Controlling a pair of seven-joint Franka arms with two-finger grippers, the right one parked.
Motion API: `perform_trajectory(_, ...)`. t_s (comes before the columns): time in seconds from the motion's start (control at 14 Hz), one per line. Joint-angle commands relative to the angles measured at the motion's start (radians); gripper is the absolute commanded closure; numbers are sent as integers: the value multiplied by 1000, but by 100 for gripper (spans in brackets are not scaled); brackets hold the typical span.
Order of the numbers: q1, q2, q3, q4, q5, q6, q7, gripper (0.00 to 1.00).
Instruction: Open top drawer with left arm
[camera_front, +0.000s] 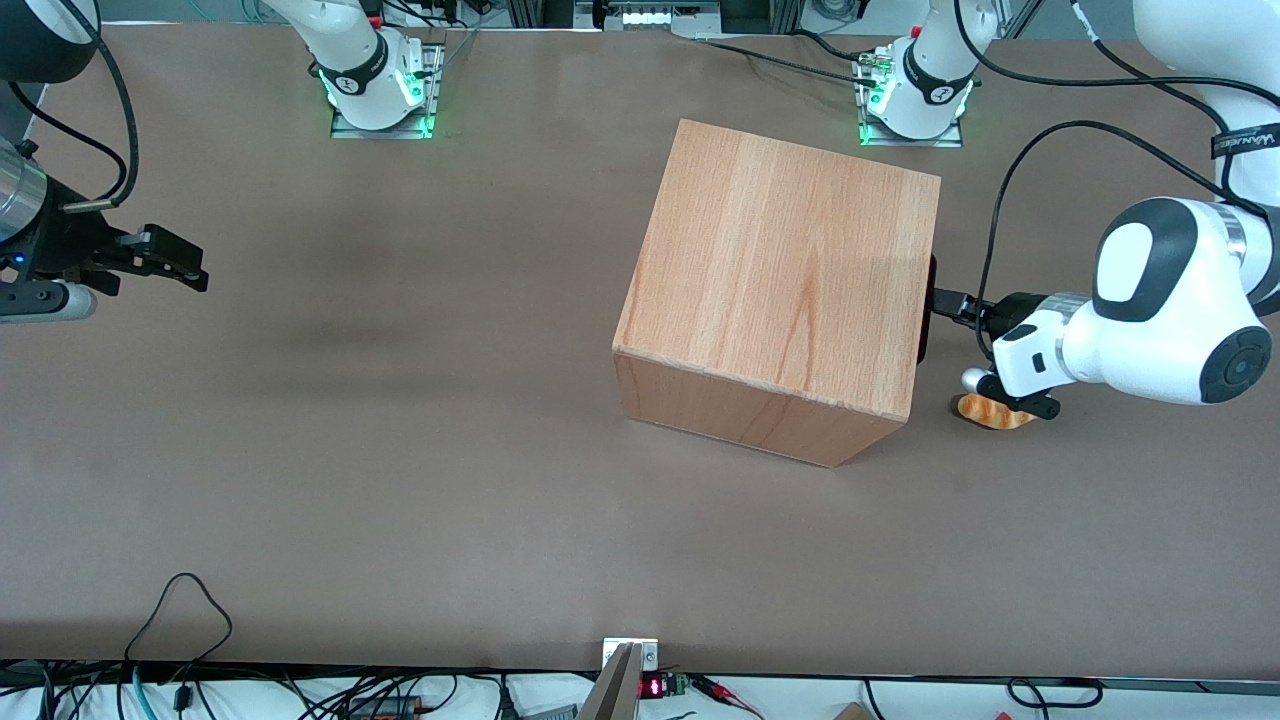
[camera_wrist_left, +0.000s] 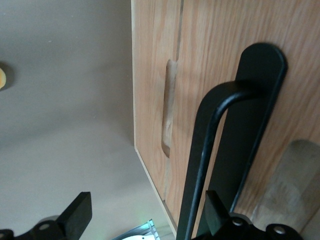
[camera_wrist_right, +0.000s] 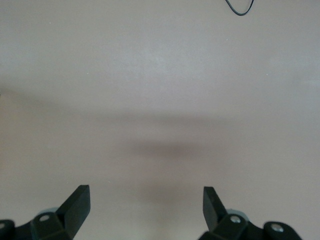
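Observation:
The wooden cube casing (camera_front: 780, 270) stands mid-table, its drawer face turned toward the working arm's end. The top drawer looks closed; only its black bar handle (camera_front: 927, 312) shows at the cube's edge in the front view. In the left wrist view I see the drawer's flat wood front (camera_wrist_left: 220, 50) and the black bar handle (camera_wrist_left: 207, 130) close up. The left arm (camera_front: 1170, 300) reaches in slanting steeply down, its gripper (camera_front: 948, 300) at the handle. The gripper (camera_wrist_left: 147, 210) is open. The bar stands between the fingers, close to one fingertip (camera_wrist_left: 216, 210); the other fingertip (camera_wrist_left: 80, 212) is well apart from it.
A small orange ridged object (camera_front: 992, 412) lies on the brown table (camera_front: 400, 480) just under the left arm's wrist, and also shows in the left wrist view (camera_wrist_left: 2, 78). A cut-out notch (camera_wrist_left: 170, 110) shows in the wood beside the drawer front. Arm bases (camera_front: 912, 95) stand at the table's edge farthest from the front camera.

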Motion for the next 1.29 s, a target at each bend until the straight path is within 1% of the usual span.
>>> perform_trajectory(0.0, -3, 25, 7, 18, -22, 26, 23, 0)
perform_trajectory(0.93, 7, 71, 19, 18, -19, 95, 4, 0)
perform_trajectory(1.14, 14, 73, 21, 19, 33, 127, 7, 0)
perform_trajectory(1.21, 17, 73, 24, 21, 38, 128, 6, 0)
